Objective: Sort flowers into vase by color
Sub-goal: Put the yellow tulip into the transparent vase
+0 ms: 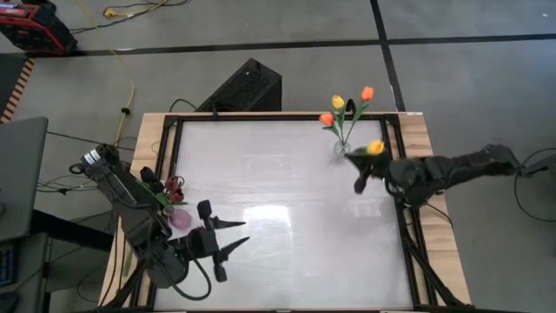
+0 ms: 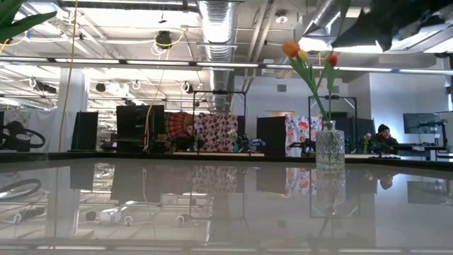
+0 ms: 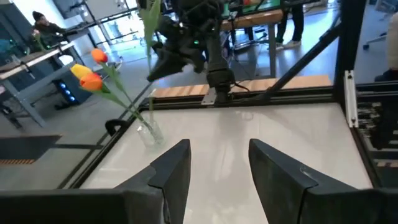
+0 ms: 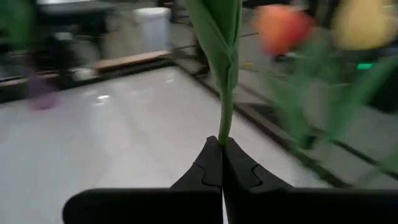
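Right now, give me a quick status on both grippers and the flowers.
Left gripper open, empty, near purple vase. Right gripper shut on yellow tulip beside clear vase. Nothing blocking.

Two dark arms, matte black throughout.
L gripper & R gripper: black wedge-shaped fingers tapering to points; chunky jointed links; black cable loops by L arm base; pale fitting on L arm's upper end.

White bench under me, glossy, wood edging at the rim. Black box sits on the floor just past the far edge, a yellow cable snaking beside it. Red machine off in the floor's corner. Across the room, a patterned hanging and a seated person at a desk.
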`<state>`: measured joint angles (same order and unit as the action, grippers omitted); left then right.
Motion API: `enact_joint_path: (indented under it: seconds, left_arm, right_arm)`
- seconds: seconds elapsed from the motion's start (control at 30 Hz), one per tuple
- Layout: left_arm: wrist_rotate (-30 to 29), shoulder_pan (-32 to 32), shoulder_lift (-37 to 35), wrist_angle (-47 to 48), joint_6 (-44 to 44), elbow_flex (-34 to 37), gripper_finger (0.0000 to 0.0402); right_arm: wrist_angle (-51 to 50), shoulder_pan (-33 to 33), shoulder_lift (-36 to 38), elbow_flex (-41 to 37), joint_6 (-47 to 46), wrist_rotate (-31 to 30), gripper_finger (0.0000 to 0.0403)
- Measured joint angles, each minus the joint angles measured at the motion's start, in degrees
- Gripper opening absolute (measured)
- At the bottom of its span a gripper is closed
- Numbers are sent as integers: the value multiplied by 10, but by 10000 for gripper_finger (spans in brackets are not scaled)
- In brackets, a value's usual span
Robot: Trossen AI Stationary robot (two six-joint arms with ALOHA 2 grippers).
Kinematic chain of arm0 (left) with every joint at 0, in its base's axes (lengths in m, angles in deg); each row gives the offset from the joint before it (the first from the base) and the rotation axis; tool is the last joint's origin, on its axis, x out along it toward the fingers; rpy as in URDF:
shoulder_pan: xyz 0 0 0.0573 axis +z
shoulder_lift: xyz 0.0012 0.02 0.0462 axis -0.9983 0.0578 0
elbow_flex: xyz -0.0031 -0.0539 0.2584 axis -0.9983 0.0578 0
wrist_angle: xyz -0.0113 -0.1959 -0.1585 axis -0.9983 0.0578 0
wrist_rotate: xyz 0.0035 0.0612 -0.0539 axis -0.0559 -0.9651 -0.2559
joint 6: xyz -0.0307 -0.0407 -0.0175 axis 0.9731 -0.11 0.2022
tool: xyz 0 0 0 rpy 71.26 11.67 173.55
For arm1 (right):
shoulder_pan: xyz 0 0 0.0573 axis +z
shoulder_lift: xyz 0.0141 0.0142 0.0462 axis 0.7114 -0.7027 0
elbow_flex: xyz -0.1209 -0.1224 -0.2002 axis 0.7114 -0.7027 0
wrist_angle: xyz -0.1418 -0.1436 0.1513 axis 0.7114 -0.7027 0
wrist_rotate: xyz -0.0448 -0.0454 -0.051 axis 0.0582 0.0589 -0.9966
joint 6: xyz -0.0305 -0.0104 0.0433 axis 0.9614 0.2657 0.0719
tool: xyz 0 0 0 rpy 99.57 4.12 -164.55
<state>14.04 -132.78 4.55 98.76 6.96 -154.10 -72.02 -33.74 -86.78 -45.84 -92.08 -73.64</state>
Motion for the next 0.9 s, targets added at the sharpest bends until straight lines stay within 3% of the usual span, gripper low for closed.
enact_joint_path:
  seconds: [0.13,0.27,0.43,0.6,0.9]
  left_arm:
    - [1,6,0,0,3,0,149]
    - [12,1,-21,1,-1,0,148]
    - [53,0,-74,10,-4,0,148]
    - [62,0,-96,36,1,0,148]
    - [62,2,-97,46,-26,0,148]
  right_arm:
    - [-49,-132,26,7,18,51,18]
    - [-72,-263,27,14,32,173,18]
    - [-70,-371,10,15,55,266,18]
    - [-71,-418,0,15,69,323,18]
    - [-119,-434,-1,64,87,335,18]
